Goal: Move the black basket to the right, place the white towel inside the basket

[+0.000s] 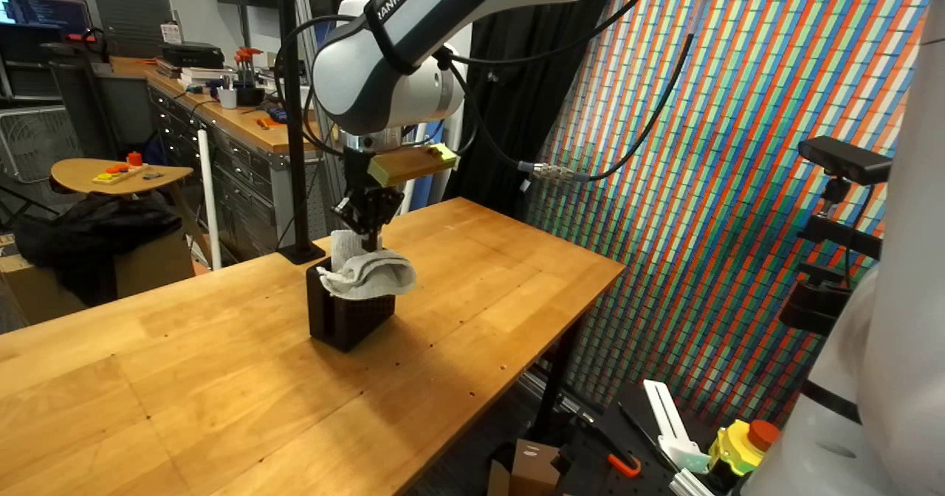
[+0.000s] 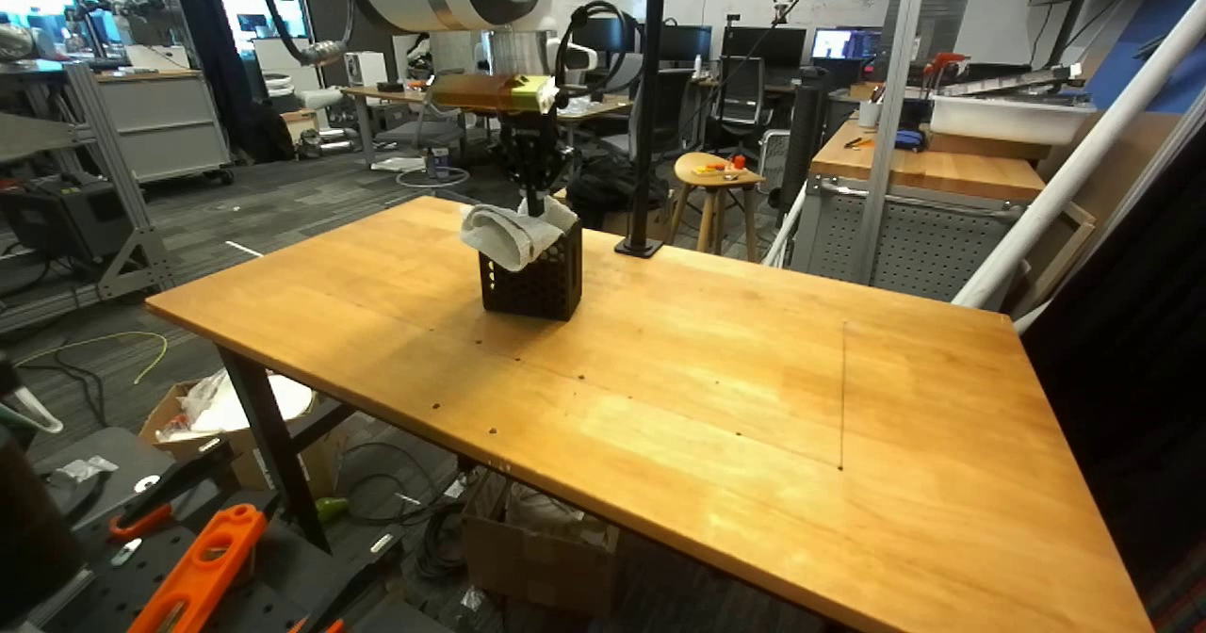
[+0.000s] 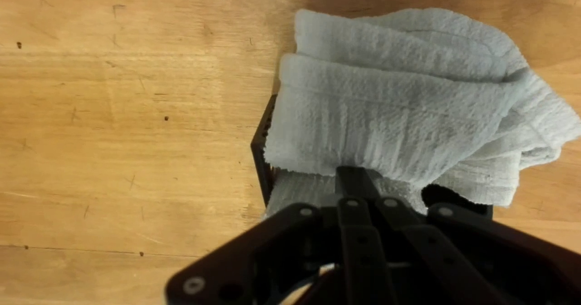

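The black basket [image 1: 348, 322] stands upright on the wooden table and shows its perforated sides in an exterior view [image 2: 532, 286]. The white towel [image 1: 375, 276] lies rumpled across its top in both exterior views [image 2: 504, 235], partly down in the opening and partly hanging over the rim. In the wrist view the towel [image 3: 386, 114] covers most of the basket, whose dark rim [image 3: 259, 159] shows at the left. My gripper [image 3: 358, 173] points down over the basket. Its fingers are together, with tips pressed into the towel between two flaps; no cloth shows between them. The basket's inside is mostly hidden.
A black post [image 2: 645, 124] with a flat base stands at the table's edge close to the basket. The wooden table [image 2: 754, 379] extends around the basket. A cluttered workbench [image 1: 251, 123] and a small stool [image 1: 118, 175] stand beyond the table.
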`<state>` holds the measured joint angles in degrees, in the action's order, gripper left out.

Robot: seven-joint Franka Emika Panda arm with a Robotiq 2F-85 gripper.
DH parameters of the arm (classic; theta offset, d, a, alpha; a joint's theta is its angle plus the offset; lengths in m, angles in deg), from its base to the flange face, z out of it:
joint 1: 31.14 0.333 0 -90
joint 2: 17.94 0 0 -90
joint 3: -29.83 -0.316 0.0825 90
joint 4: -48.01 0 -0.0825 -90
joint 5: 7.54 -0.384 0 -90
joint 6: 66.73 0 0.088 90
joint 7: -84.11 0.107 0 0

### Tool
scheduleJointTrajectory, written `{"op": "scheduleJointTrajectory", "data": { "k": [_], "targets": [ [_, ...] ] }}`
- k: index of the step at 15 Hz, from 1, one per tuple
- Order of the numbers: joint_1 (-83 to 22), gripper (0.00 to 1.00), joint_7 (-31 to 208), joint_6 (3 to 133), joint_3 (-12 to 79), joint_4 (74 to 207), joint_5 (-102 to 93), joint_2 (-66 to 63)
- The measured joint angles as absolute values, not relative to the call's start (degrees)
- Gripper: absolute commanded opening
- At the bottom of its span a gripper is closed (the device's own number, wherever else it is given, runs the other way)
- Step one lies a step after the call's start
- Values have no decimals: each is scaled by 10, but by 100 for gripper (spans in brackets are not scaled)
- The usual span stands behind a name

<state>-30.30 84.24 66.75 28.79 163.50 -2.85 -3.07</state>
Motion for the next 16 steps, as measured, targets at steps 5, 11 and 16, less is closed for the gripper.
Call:
{"op": "scheduleJointTrajectory", "data": {
  "k": [5,11,16],
  "targets": [
    [-304,2,841,677,283,1623,-62,-10],
    [-303,2,836,677,271,1614,-96,21],
    [-305,1,820,680,269,1606,-124,49]
  ]
}}
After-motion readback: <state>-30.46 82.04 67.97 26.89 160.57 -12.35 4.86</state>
